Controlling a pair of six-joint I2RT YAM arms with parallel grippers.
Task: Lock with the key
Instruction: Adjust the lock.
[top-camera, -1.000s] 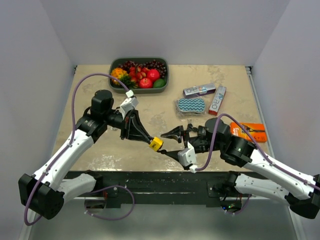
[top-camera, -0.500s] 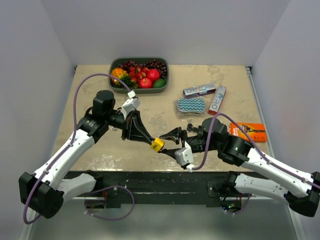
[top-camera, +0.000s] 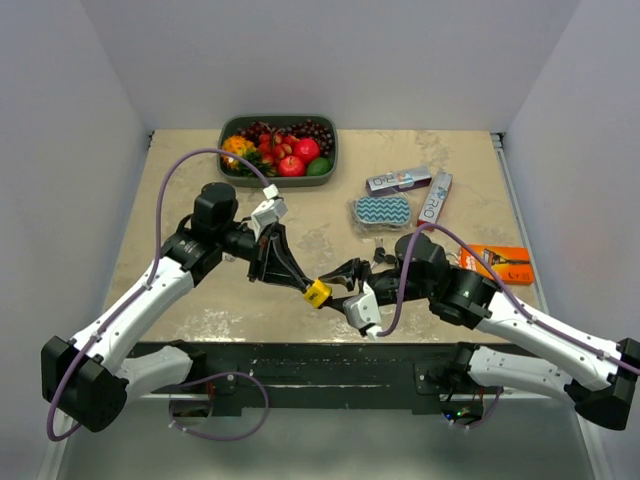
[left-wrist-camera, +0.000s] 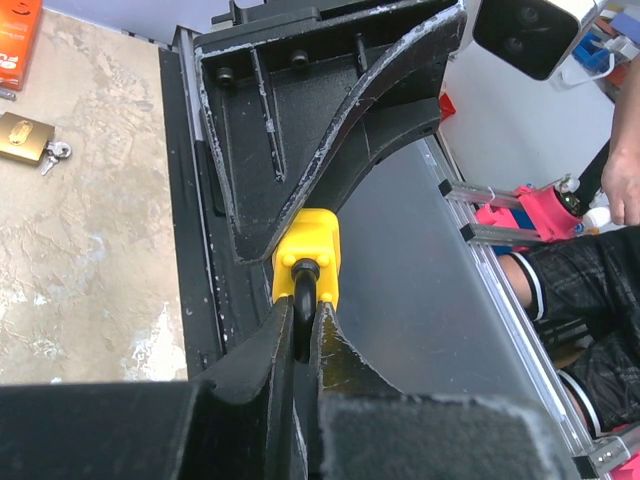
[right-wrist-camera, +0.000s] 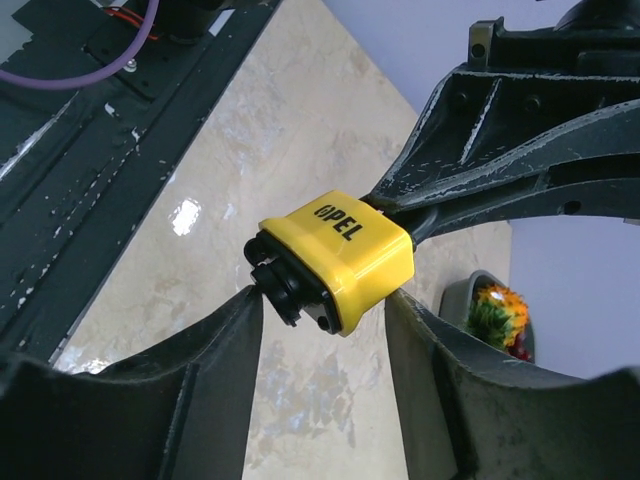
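A yellow padlock hangs in the air above the table's front edge. My left gripper is shut on its black shackle, as the left wrist view shows, with the yellow body just beyond the fingertips. My right gripper is open. In the right wrist view its jaws stand on either side of the padlock's lower end, the left fingertip close to a black part sticking out of the base. I cannot tell whether that part is a key.
A brass padlock with keys lies on the table near an orange box. A fruit bowl stands at the back. Two toothpaste boxes and a patterned pouch lie right of centre. A black rail runs along the front edge.
My right gripper has closed partway, and its open jaws straddle the padlock. My left gripper has shifted the padlock slightly right and toward the front edge.
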